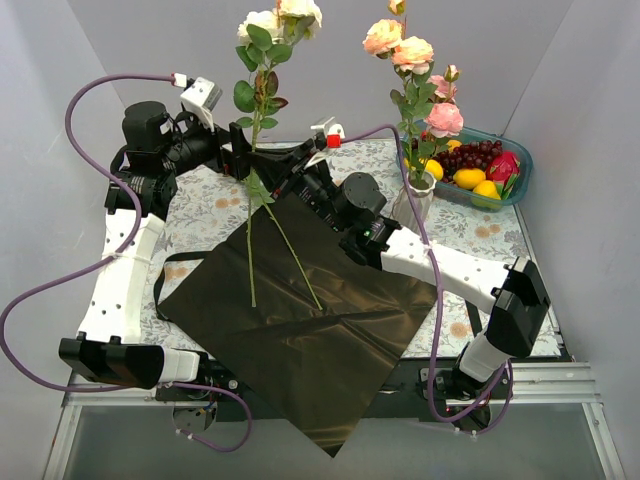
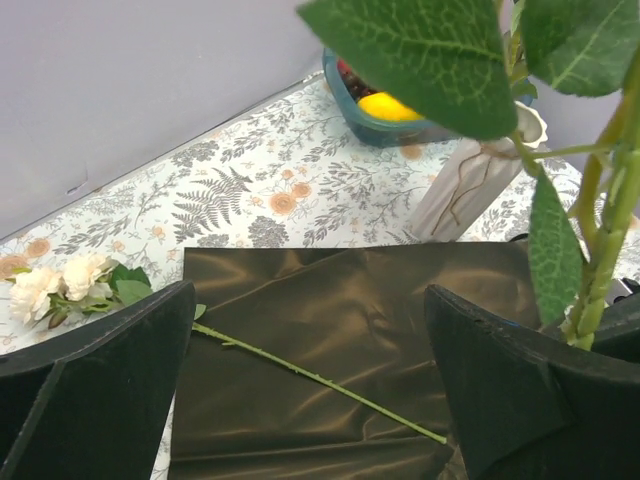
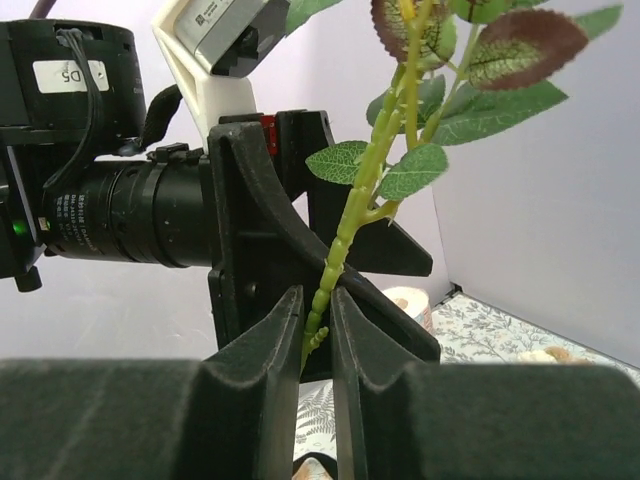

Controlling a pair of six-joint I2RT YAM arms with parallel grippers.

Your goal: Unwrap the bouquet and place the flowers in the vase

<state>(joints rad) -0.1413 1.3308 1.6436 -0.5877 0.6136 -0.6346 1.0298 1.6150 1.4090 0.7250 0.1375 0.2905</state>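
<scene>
Fruit tray [image 1: 524,160] nr vase [image 1: 413,203]; R tool [image 3: 318,310] pinches rose stem [image 3: 350,220] over wrap [image 1: 300,340].

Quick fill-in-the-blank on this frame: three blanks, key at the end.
1. The right gripper pinches the cream rose by its ___.
2. The left gripper has its jaws wide ___.
3. The teal tray behind the vase holds ___.
Missing words: stem; open; fruit.
</scene>
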